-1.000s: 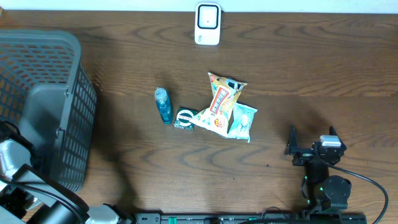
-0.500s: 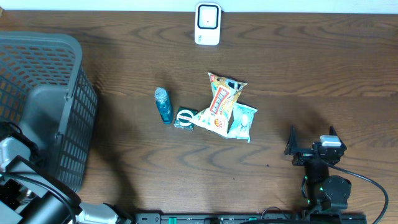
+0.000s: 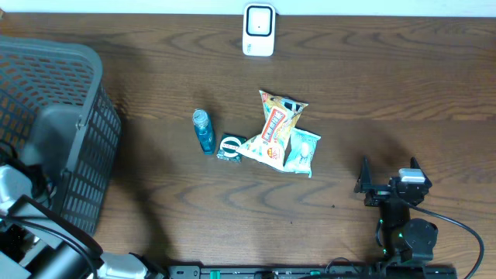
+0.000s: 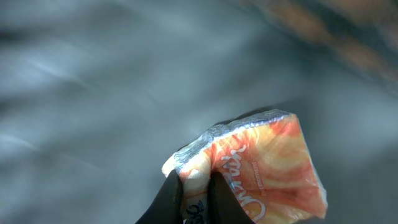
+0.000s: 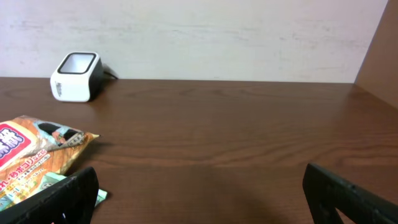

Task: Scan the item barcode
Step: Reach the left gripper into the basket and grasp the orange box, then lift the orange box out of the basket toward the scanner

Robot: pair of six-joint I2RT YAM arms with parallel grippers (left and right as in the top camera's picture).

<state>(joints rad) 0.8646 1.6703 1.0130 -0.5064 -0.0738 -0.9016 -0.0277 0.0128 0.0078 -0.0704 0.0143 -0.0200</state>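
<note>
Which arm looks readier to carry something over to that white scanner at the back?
Left. The left pincer is shut on an orange packet, while the right pincer stands open and empty. Neither is close to the scanner.

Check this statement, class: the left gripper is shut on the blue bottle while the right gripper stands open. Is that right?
Not quite. The left gripper is shut on an orange snack packet, not the blue bottle, as the left wrist view shows; the bottle lies untouched on the table. The right gripper does stand open.
</note>
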